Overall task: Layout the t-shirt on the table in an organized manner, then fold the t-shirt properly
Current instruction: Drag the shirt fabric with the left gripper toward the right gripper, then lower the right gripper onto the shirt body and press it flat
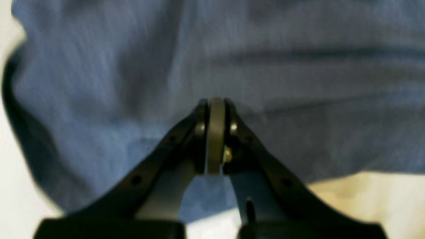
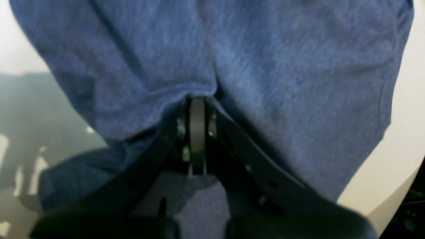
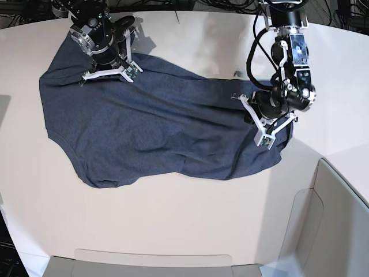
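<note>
The t-shirt (image 3: 161, 127) lies spread across the table (image 3: 190, 219), dark navy, wrinkled, with no lettering showing. My right gripper (image 3: 109, 64) sits at the shirt's far left corner. In the right wrist view its jaws (image 2: 198, 99) are shut on a bunched fold of the t-shirt (image 2: 282, 83). My left gripper (image 3: 252, 113) is at the shirt's right edge. In the left wrist view its jaws (image 1: 216, 101) are pressed together with the t-shirt (image 1: 116, 66) meeting their tips. A taut crease runs through the cloth between the two grippers.
Grey translucent panels stand at the near edge (image 3: 150, 262) and the near right (image 3: 340, 219). Cables lie beyond the table's far edge (image 3: 230, 6). Bare tabletop shows beside the shirt in both wrist views (image 1: 365, 196) (image 2: 405, 132).
</note>
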{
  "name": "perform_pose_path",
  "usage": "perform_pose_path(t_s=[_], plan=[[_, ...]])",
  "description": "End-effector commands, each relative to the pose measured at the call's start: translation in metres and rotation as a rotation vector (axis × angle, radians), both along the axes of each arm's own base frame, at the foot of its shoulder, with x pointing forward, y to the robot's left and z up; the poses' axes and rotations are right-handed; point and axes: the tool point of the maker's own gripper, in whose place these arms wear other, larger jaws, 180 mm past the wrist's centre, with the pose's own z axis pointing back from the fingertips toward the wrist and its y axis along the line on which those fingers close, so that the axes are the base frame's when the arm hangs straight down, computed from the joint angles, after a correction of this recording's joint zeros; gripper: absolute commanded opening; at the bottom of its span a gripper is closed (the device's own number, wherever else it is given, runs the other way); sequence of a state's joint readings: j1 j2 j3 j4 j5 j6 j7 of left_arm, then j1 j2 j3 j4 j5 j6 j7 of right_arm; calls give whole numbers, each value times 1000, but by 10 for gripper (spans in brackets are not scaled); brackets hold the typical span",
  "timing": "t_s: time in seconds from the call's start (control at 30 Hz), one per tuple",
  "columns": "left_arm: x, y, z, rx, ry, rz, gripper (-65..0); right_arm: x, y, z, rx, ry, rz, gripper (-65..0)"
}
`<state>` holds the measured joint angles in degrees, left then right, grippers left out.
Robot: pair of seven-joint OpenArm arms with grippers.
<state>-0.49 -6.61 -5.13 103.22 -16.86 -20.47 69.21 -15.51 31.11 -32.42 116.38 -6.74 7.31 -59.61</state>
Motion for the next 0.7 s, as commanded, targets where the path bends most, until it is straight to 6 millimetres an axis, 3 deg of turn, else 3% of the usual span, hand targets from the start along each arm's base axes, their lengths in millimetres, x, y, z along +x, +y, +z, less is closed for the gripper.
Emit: perform_pose_path(t_s=[0.0,0.2,0.67], plan=[[8,13,17,19,-62,29,-611,6,3,8,12,-33,4,-650],[-23,50,17,42,-61,147,-505,14,12,14,44,-57,-8,-650],[-71,122,20,92,-44,388,-500,40,28,32,100,-132,-21,-650]])
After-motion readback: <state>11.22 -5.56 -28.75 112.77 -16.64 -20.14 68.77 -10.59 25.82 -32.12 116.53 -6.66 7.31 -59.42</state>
